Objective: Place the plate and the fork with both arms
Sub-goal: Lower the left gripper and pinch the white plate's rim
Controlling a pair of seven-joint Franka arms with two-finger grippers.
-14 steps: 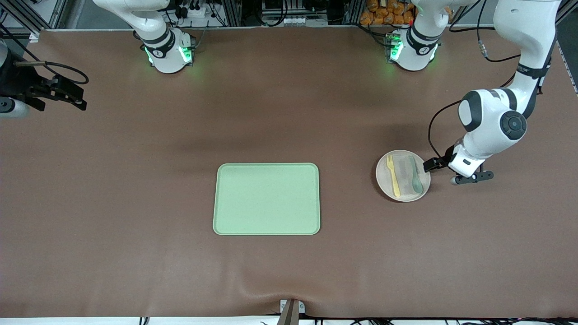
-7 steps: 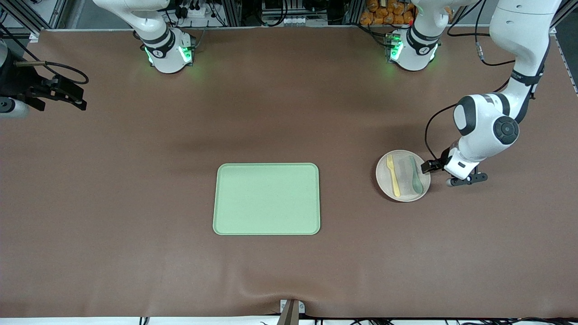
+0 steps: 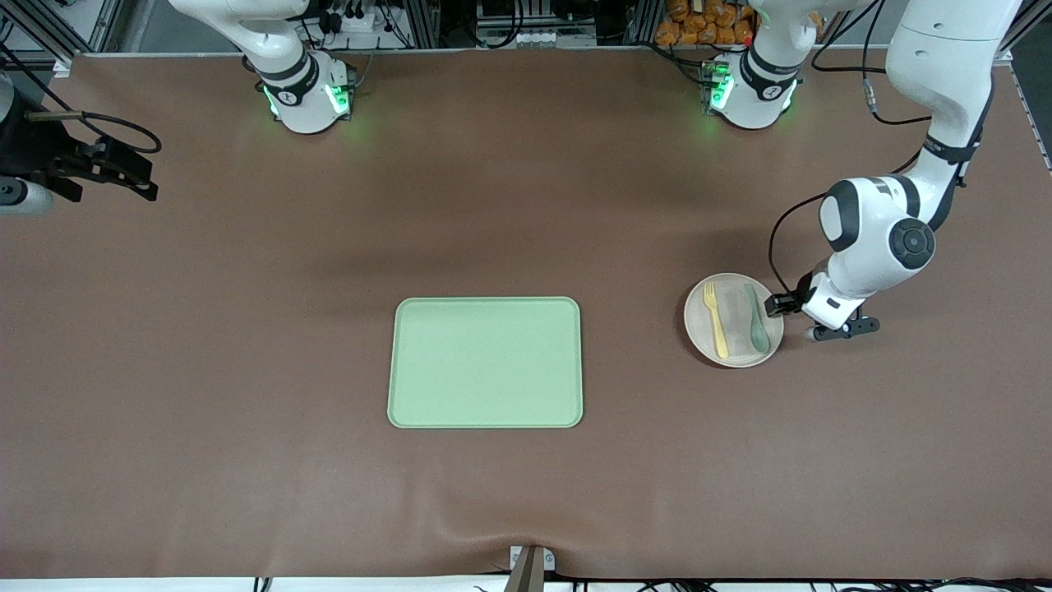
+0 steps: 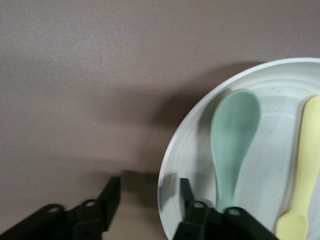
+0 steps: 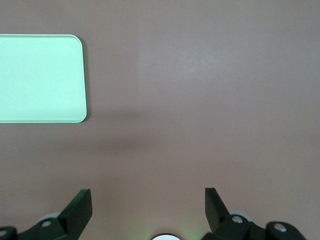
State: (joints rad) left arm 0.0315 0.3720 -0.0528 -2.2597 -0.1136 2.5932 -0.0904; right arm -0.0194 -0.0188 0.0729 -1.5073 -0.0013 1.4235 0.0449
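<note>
shifted closer since a second ago: left gripper (image 4: 149, 200), fingers narrowing astride the plate (image 3: 733, 320) rim at the left arm's end of the worktop (image 3: 526, 205). stiff, light, slippery; fork (image 3: 715, 318) and spoon (image 3: 755, 317) ride loose, so keep level. right gripper (image 5: 148, 206) waits, fingers spread.

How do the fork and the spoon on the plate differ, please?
The fork is pale yellow with short tines; the spoon is muted teal-green with a smooth oval bowl. The spoon lies closer to the left gripper than the fork. Both lie flat, side by side, on the plate.
</note>
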